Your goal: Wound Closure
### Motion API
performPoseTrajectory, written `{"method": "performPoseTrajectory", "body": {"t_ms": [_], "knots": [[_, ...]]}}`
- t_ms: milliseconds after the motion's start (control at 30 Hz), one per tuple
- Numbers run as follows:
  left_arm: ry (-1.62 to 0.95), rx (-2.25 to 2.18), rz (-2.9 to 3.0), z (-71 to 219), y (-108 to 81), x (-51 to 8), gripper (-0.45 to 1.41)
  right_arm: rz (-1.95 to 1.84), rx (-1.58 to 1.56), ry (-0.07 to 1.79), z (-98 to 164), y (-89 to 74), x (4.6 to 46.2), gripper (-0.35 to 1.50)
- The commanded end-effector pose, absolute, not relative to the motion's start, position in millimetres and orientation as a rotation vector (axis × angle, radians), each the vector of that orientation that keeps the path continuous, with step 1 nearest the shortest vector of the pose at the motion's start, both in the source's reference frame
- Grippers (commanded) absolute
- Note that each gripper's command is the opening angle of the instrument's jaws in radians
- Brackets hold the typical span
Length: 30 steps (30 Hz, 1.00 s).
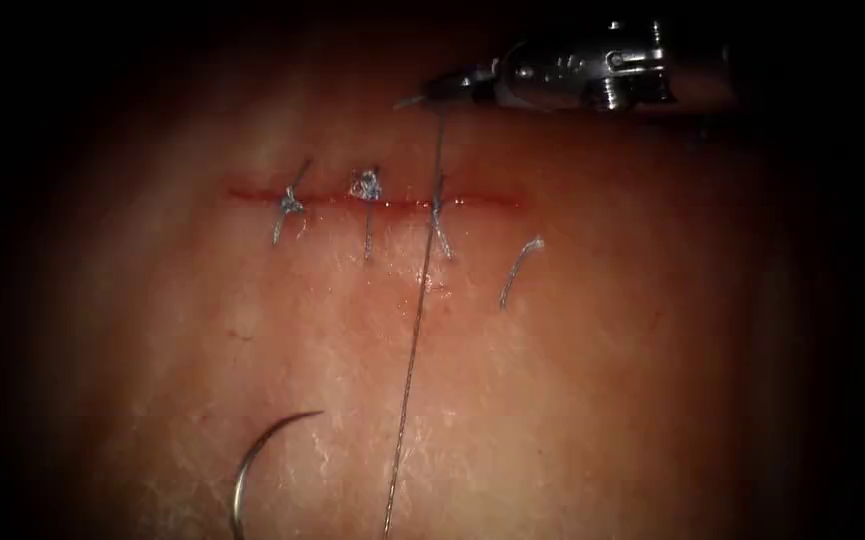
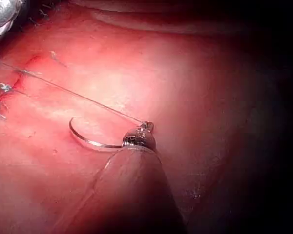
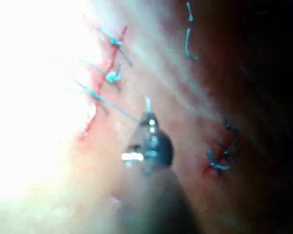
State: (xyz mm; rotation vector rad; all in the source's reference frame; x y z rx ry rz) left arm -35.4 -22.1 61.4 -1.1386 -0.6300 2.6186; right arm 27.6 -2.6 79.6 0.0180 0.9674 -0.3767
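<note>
Presently: tissue [image 1: 602, 380], with a broad bare margin below the cut [image 1: 482, 201]. Right tool [image 1: 432, 93], above the cut, fingers closed on thread [image 1: 414, 330], drawn taut from the third stitch [image 1: 436, 208]. Left tool [image 2: 144, 131], fingers gripping thread, needle [image 1: 262, 455] loose beside it. The needle is free of the tissue, below and left of the cut, clear of the stitches.

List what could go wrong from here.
The thread runs taut from the right tool through the third stitch on the cut to the left tool; more pull may tear the tissue.
Little thread shows past the right tool's grip; it could slip.
The needle, loose beside the left tool, lies outside the tissue; its tip could snag.
</note>
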Motion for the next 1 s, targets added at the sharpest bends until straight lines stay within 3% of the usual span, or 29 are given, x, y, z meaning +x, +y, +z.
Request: {"method": "performPoseTrajectory", "body": {"t_ms": [33,533,800,900,933,1000], "knots": [[-0.640,-1.147,2.621,62,-22.3,-35.9,-0.45,-0.389,-0.013,0.950,80,-2.7,28.6,-0.35],[-0.623,-1.139,2.618,61,-20.9,-35.9,-0.45,-0.368,-0.079,0.859,80,-2.7,28.2,-0.35],[-0.507,-1.157,2.580,57,-12.8,-36.1,-0.45,-0.187,0.019,0.948,78,-2.9,26.1,-0.35],[-0.438,-1.176,2.568,55,-8.3,-36.1,-0.45,-0.089,0.081,0.962,77,-2.9,24.6,0.06],[-0.438,-1.176,2.568,55,-8.3,-36.1,-0.45,-0.089,0.081,0.962,77,-2.9,24.6,0.06],[-0.412,-1.184,2.569,54,-6.6,-35.9,-0.45,-0.040,0.094,0.991,76,-2.6,23.6,0.66]]}}
